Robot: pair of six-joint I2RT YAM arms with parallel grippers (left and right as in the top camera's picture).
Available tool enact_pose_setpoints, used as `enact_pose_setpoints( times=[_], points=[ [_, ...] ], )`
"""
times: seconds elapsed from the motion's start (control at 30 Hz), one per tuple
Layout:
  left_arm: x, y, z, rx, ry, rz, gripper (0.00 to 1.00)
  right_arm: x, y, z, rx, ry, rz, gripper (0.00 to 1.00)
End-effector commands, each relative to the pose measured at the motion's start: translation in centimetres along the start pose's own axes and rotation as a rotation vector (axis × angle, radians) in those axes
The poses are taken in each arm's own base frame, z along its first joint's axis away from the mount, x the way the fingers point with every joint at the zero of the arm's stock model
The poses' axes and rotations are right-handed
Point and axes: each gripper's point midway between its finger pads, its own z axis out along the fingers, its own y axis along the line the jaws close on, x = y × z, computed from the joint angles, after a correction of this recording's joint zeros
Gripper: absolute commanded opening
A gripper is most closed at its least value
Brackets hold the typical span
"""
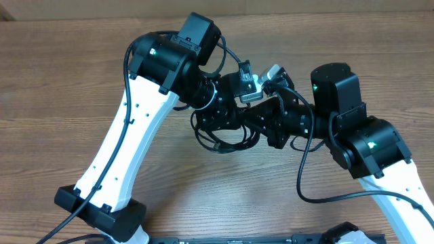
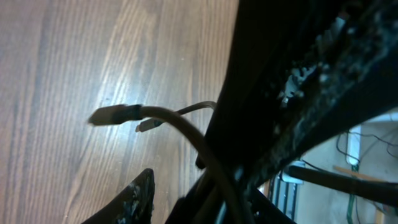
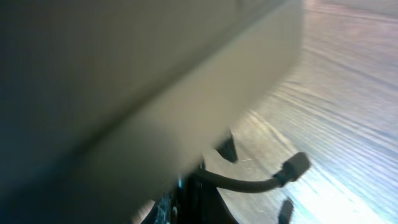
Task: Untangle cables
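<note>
black cables (image 1: 220,144), ctr of wood tbl (image 1: 61,74)

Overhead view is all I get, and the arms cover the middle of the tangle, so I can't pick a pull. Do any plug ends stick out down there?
Observer: Yes. The left wrist view shows a cable arching out over the table and ending in a dark plug.
Operator: Only that one?
Observer: No, a thinner cord with a silvery tip sticks out just beside it.
Operator: And the right wrist view?
Observer: It's mostly blocked by a blurred pale surface. Below that, one black cord curves out to a plug end.
</note>
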Motion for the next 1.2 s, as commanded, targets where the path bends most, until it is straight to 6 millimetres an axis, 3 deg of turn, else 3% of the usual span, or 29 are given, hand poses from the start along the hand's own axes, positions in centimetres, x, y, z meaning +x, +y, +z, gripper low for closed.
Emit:
enact_pose_setpoints(
  times=[0.0,0.27,0.5,1.0,1.17],
  points=[
    [1.0,0.3,-2.7,-0.094,-0.011,-0.062,0.04,-1.9,-3.9,-2.3,0.253,-0.063,-0.011,0.04],
    [0.3,0.1,-6.6,-0.229,-0.121,-0.100,0.04,-1.2,-8.7,-5.1,0.398,-0.073,0.090,0.04],
    [0.5,-1.5,-9.4,-0.326,-0.165,-0.077,0.05,-0.9,-10.9,-6.8,0.463,-0.091,0.138,0.07],
    [1.0,-1.4,-10.4,-0.389,-0.170,-0.137,0.04,-0.8,-12.8,-8.1,0.575,-0.095,0.150,0.04],
    [0.9,-1.6,-10.6,-0.371,-0.213,-0.324,0.04,-0.9,-15.3,-10.1,0.758,-0.105,0.146,0.04]
  ],
)
